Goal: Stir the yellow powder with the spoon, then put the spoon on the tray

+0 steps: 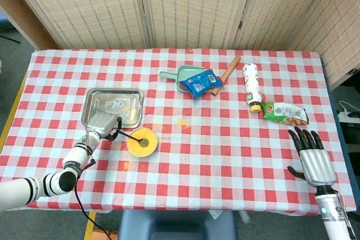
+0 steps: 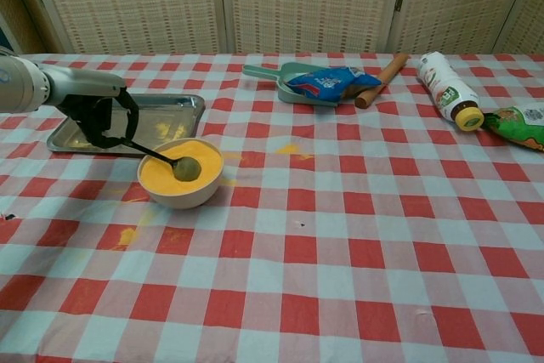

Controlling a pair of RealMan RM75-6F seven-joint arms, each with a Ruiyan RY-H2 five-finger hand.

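Note:
A white bowl (image 1: 142, 142) (image 2: 180, 173) of yellow powder (image 2: 161, 178) stands just in front of the steel tray (image 1: 107, 102) (image 2: 183, 106) at the table's left. The dark spoon (image 1: 134, 136) (image 2: 185, 167) lies in the powder, its handle sticking out to the left over the rim. My left hand (image 1: 101, 123) (image 2: 102, 116) is low at the handle's end, between tray and bowl, with its fingers curled around the handle. My right hand (image 1: 312, 161) hovers above the table's front right edge, fingers spread, holding nothing; only the head view shows it.
A green scoop (image 1: 188, 74) with a blue packet (image 1: 201, 84), a brown stick (image 1: 228, 68), a lying bottle (image 1: 252, 87) and a green snack bag (image 1: 284, 112) sit at the back right. Spilled yellow powder (image 2: 289, 149) dots the cloth near the bowl.

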